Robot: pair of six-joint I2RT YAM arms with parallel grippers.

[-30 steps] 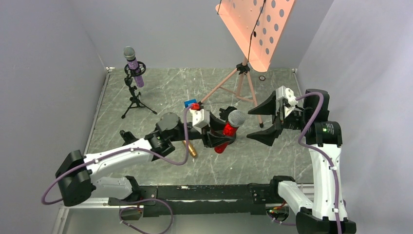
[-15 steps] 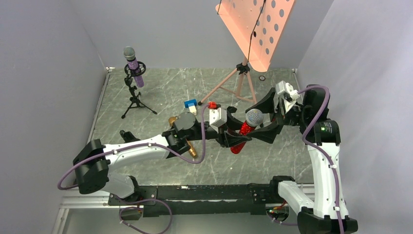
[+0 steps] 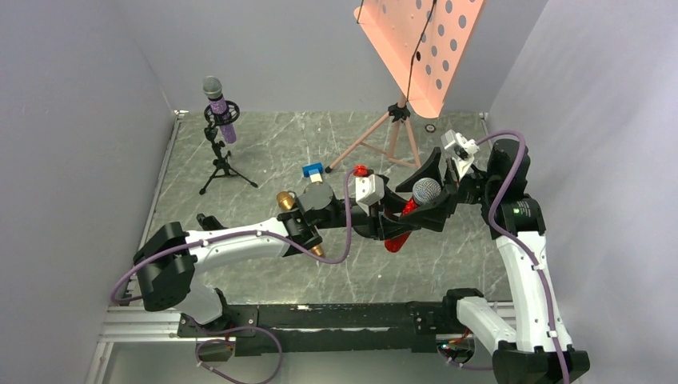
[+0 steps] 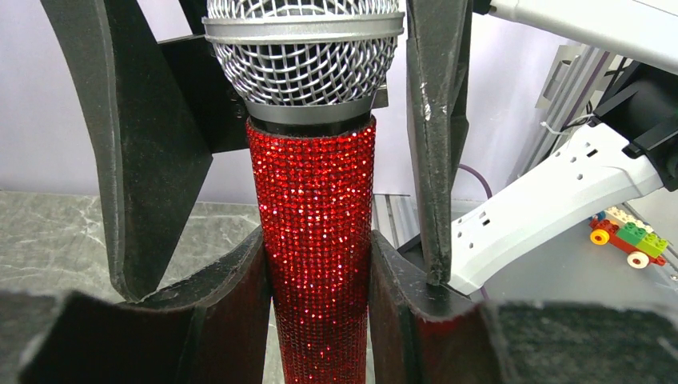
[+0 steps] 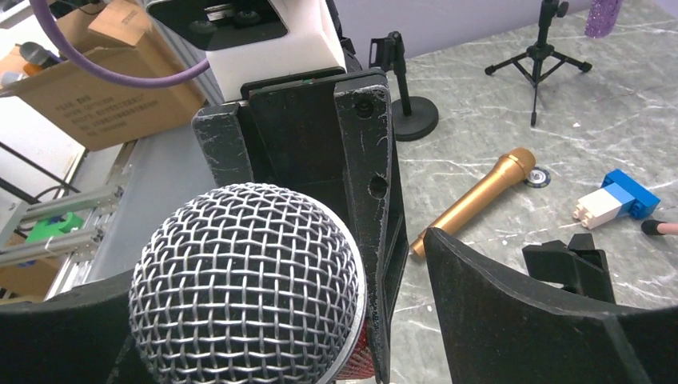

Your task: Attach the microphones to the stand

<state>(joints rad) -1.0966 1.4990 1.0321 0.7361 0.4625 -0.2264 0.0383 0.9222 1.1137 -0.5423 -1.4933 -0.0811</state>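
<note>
My left gripper (image 3: 393, 226) is shut on the red glittery microphone (image 3: 402, 220) and holds it up off the table, its silver mesh head (image 3: 426, 190) tilted towards the right arm. In the left wrist view the jaws (image 4: 317, 268) clamp the red body (image 4: 316, 208). My right gripper (image 3: 432, 192) is open, its fingers (image 4: 436, 136) either side of the head (image 5: 248, 280), with a gap on one side. The purple microphone (image 3: 223, 116) sits in a small black tripod stand (image 3: 221, 164) at the back left. The gold microphone (image 5: 476, 200) lies on the table, partly under my left arm (image 3: 284, 198).
A pink music stand (image 3: 396, 132) with a perforated desk (image 3: 424, 40) stands at the back right. A blue-and-white block (image 3: 313, 171) lies mid-table. A short black stand with a round base (image 5: 408, 120) is near the left arm. A black part (image 5: 572, 260) lies near the block.
My left arm has carried the red microphone to the right and stretched out. My right gripper has turned a little, and its open fingers now straddle the mesh head.
</note>
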